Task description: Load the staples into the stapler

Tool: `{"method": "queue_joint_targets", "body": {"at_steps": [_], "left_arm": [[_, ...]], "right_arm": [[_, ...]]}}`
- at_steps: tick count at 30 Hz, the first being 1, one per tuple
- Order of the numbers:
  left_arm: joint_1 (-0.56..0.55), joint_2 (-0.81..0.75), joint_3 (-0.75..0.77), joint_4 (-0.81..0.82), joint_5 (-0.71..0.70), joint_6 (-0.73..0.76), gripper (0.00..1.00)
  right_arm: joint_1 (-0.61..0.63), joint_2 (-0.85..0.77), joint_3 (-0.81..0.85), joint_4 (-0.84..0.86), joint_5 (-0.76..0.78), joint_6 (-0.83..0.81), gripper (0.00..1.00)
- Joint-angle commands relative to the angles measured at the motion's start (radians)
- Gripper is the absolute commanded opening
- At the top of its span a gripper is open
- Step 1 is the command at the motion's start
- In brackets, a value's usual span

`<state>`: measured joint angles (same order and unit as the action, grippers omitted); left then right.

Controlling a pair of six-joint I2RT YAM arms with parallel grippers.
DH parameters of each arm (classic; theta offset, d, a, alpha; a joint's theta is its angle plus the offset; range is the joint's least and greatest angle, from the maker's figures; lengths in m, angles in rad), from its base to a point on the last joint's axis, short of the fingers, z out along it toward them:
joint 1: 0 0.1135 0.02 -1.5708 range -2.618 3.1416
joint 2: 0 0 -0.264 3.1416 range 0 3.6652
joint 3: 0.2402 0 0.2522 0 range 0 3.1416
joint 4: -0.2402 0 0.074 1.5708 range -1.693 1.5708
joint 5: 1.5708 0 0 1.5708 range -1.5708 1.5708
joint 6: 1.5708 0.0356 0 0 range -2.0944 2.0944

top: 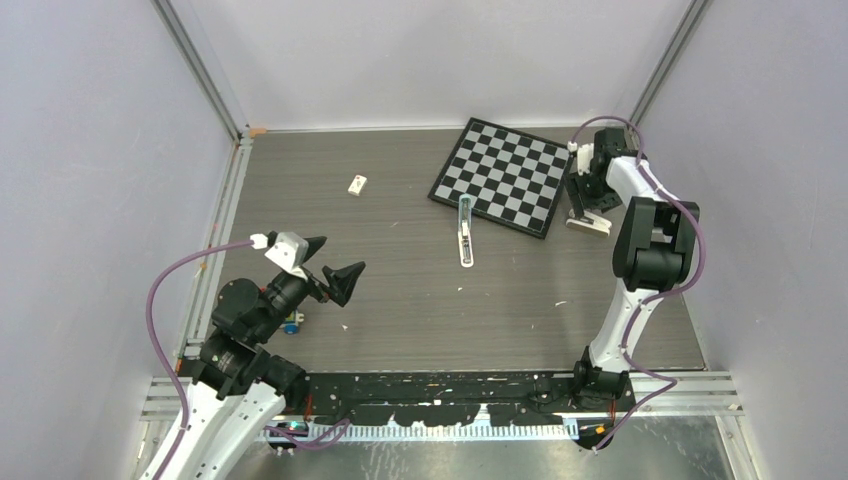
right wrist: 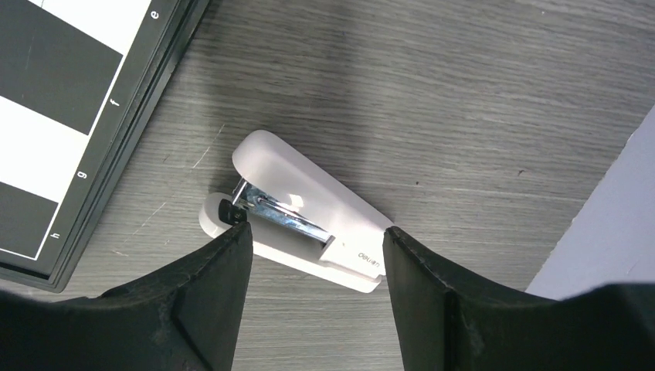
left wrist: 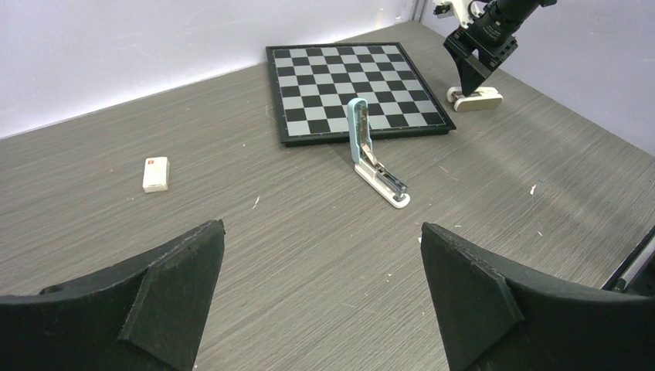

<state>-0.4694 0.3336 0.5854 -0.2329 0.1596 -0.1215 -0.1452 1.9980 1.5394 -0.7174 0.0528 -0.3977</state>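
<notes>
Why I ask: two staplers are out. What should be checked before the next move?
1. Blue stapler hinged open, channel exposed: ok.
2. Staples box in view, nothing on it: ok.
3. Left gripper open and empty: ok.
4. Right gripper firm on white stapler: not yet; its fingers flank it.
5. Blue stapler free of the chessboard: ok; it lies at the board's near edge.
</notes>
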Motion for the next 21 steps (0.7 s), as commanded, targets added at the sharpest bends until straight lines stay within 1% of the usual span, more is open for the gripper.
{"method": "queue_joint_targets", "body": {"at_steps": [1, 4, 8, 13, 15, 16, 18, 21], "left_arm": [[-0.003, 0.01, 0.002, 0.015, -0.006, 0.02, 1.0], [-0.003, 0.016, 0.005, 0.018, 0.004, 0.022, 1.0], [-0.003, 0.014, 0.004, 0.015, 0.0, 0.026, 1.0], [-0.003, 0.016, 0.002, 0.018, -0.001, 0.027, 1.0], [-0.003, 0.015, 0.004, 0.017, -0.002, 0.029, 1.0], [-0.003, 0.014, 0.005, 0.017, -0.002, 0.029, 1.0], [-0.003, 0.012, 0.005, 0.014, -0.003, 0.031, 1.0], [-0.003, 0.017, 0.012, 0.008, -0.009, 0.029, 1.0]], "right_arm": [[-0.002, 0.044, 0.044, 0.003, -0.02, -0.072, 0.66], [-0.002, 0.073, 0.082, -0.031, -0.039, -0.07, 0.63], [-0.004, 0.105, 0.109, -0.038, -0.024, -0.068, 0.55], [-0.003, 0.151, 0.164, -0.079, -0.022, -0.054, 0.53], [-0.004, 0.167, 0.19, -0.103, -0.021, -0.039, 0.5], [-0.006, 0.177, 0.209, -0.121, -0.021, -0.031, 0.48], [-0.009, 0.2, 0.246, -0.16, -0.024, -0.01, 0.38], [-0.015, 0.204, 0.267, -0.183, -0.03, 0.015, 0.28]]}}
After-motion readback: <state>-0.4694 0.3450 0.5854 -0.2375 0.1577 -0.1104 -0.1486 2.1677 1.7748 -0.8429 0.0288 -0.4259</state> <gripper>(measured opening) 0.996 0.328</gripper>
